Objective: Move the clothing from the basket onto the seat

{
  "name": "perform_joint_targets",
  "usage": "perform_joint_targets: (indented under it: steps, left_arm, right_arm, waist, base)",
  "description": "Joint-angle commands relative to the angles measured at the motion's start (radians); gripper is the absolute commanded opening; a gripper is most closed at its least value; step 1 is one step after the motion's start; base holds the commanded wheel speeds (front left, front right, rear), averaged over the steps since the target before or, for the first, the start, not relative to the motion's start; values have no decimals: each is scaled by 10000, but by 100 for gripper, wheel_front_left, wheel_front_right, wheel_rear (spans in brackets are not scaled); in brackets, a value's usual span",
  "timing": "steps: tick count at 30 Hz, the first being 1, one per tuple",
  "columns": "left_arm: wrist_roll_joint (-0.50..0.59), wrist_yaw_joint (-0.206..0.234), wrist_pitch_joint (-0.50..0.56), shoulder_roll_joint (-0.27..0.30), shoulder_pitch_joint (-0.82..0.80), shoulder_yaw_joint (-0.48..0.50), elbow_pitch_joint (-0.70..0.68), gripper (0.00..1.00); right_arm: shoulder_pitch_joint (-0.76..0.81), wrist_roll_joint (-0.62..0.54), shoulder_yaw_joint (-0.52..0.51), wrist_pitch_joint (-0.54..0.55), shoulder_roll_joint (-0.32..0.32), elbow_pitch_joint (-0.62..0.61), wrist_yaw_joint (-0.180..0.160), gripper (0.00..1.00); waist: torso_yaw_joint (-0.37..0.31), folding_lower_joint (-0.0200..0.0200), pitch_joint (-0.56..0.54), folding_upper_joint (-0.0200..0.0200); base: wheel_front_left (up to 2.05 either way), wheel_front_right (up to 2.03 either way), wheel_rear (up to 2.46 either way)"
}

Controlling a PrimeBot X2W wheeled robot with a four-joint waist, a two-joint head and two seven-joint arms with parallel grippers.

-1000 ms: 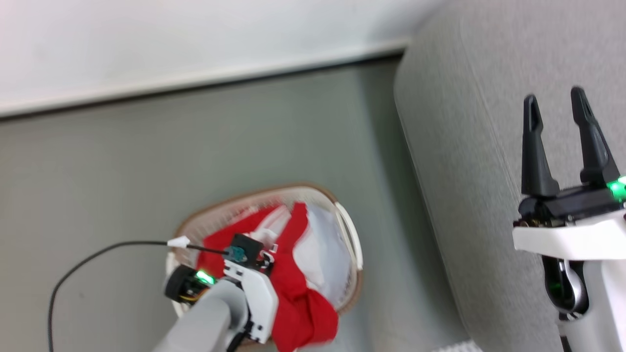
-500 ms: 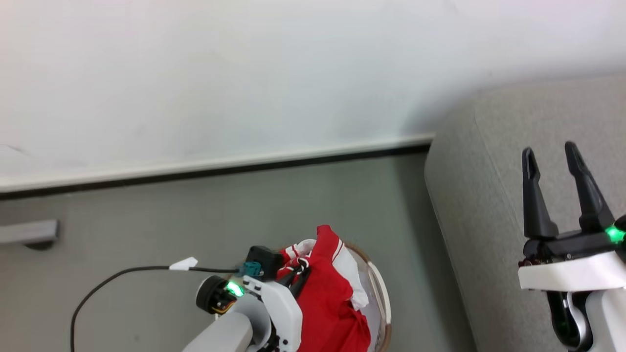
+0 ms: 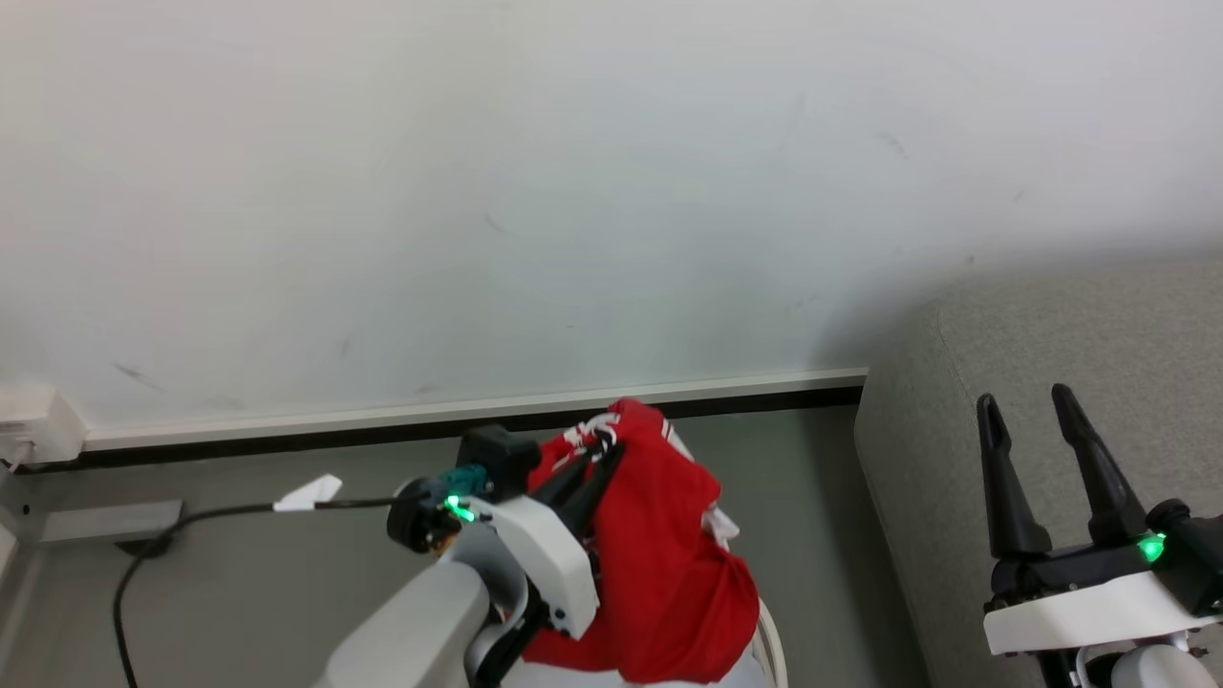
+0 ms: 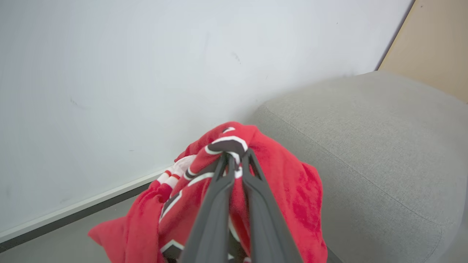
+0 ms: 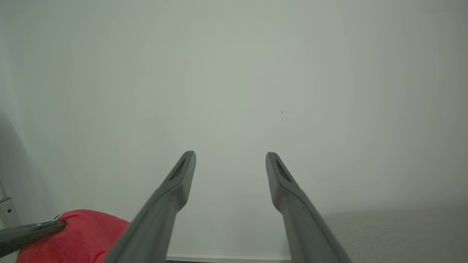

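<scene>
The clothing point(image 3: 669, 564), a bright red jersey with white and black trim, hangs bunched from my left gripper point(image 3: 604, 441), which is shut on a fold near its top. In the left wrist view the fingers point(image 4: 237, 155) pinch the striped trim, and the jersey point(image 4: 289, 190) drapes down around them. Below the jersey a sliver of the basket's white rim point(image 3: 772, 642) shows. The seat point(image 3: 917, 459), a light-grey sofa, stands to the right, close beside the jersey point(image 4: 365, 146). My right gripper point(image 3: 1022, 397) is open over the sofa, with nothing between its fingers point(image 5: 230, 154).
A white wall with a dark baseboard point(image 3: 287, 435) runs behind. A black cable with a white tag point(image 3: 306, 492) trails over the grey floor at the left, near a white wall box point(image 3: 29, 420). A beige panel point(image 4: 435, 44) stands behind the sofa.
The head camera has tilted up, so the whole scene has slid down. My left gripper has lifted the jersey up out of the basket. The right gripper stays open.
</scene>
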Motion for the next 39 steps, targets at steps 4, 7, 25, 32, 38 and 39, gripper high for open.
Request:
perform_joint_targets:
  steps: [4,7,25,32,38,39]
  left_arm:
    - [-110,255,190,372,-299,192,-999,0]
    - [-175,503,458,739,-462,387,-2084,0]
    - [-246,1320,1358,1487,-105,560,-4649,0]
    - [-204,1426,1330,1499,-105,516,-4703,0]
    - [-184,1367,1345,1376,-258,389,-4592,0]
    - [-186,1345,1343,1337,-281,358,-4570,0]
  right_arm:
    - [316,153,192,7,77,97,-25,100]
    - [423,178,433,7,135,125,-25,100]
    - [372,348,1291,9,101,121,-25,100]
    - [289,543,2119,9,108,-70,-25,100]
    - [105,1158,3442,9,5,-62,-23,100]
    - [24,1274,3640,7,-18,0,-25,100]
  waist:
    - [67,2,-159,0]
    - [52,2,-248,0]
    - [56,2,-228,0]
    - [114,2,-194,0]
    - [272,2,-155,0]
    - [314,2,-153,0]
  base:
    - [0,0,0]
    - [0,0,0]
    - [0,0,0]
    - [0,0,0]
    - [0,0,0]
    - [0,0,0]
